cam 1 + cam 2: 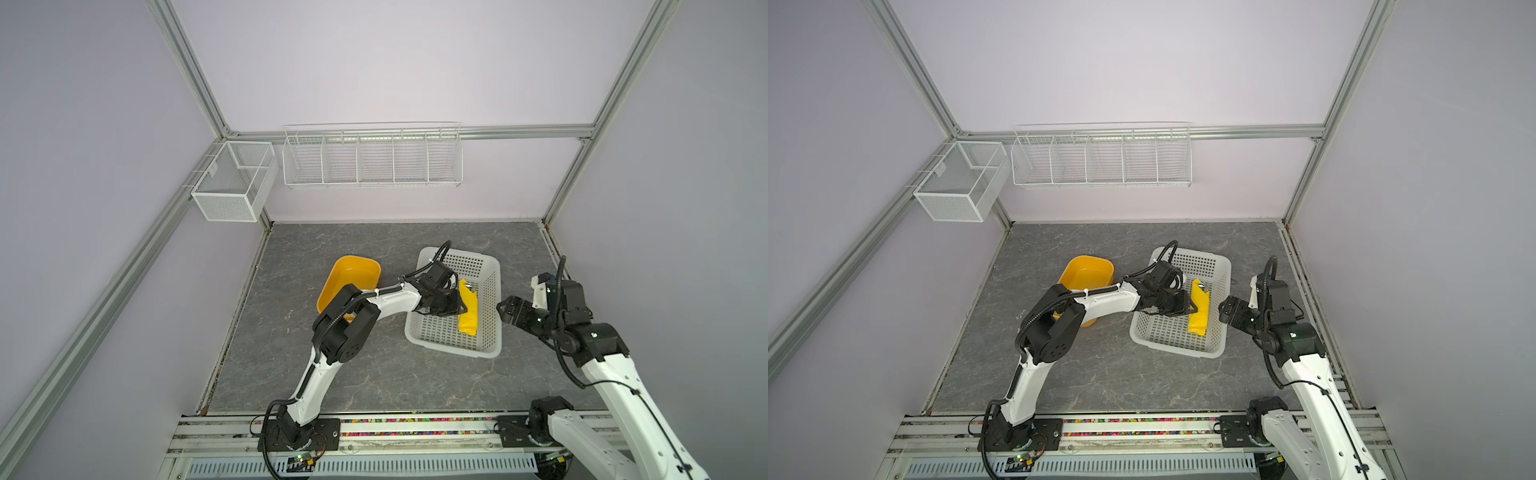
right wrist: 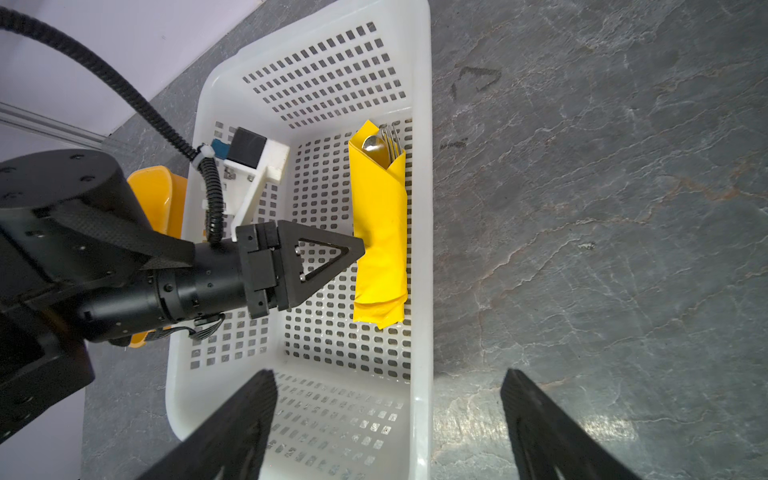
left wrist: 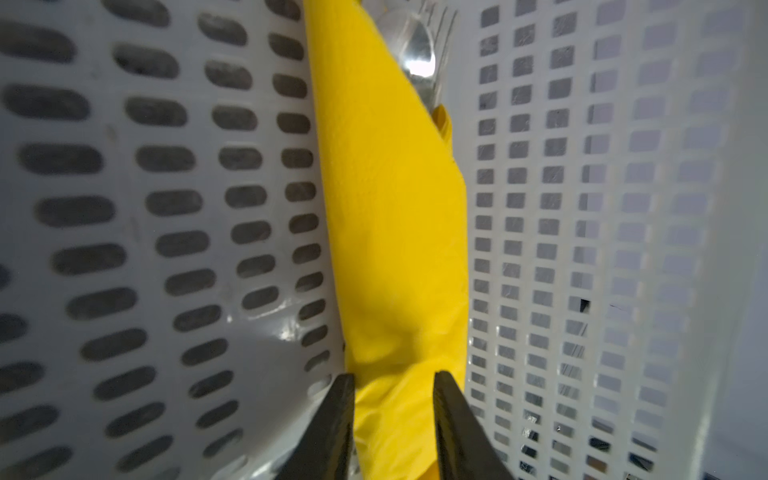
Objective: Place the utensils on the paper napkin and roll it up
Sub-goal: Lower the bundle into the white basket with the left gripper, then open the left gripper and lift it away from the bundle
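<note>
The paper napkin is a bright yellow roll. It lies inside the white basket along its right wall. The utensils are wrapped in it; a spoon bowl and fork tines poke out of the far end. My left gripper reaches into the basket, its black fingers pinching the roll near its middle. My right gripper hovers open just outside the basket's right rim, holding nothing.
An orange-yellow plastic tub sits left of the basket, partly behind my left arm. A white wire rack hangs on the back wall and a mesh box on the left wall. Grey stone tabletop lies in front.
</note>
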